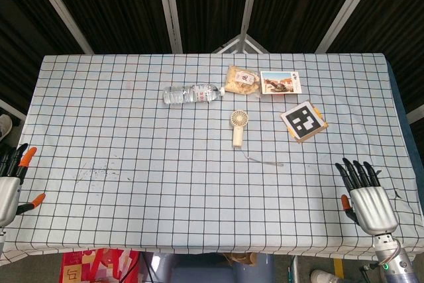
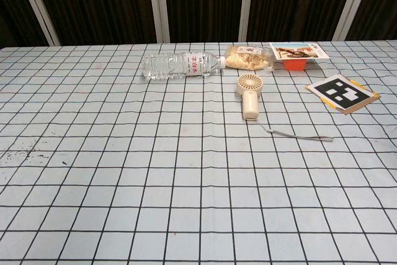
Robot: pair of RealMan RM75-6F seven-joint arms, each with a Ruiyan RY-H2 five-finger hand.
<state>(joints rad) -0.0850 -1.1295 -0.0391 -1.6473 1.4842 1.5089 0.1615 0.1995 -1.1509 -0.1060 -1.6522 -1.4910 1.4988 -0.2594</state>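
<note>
My left hand lies at the table's near left edge, fingers spread and holding nothing. Over at the near right edge my right hand is also open and empty, fingers pointing away from me. Neither hand appears in the chest view. A clear water bottle lies on its side at the far middle. Just right of it sit a snack bag and a picture-printed packet. A cream hand-held fan lies flat nearer me, its cord trailing right.
A checked cloth covers the table. A black-and-white marker card lies on the right side. Dark smudges mark the cloth at the left. A red bag shows below the near edge.
</note>
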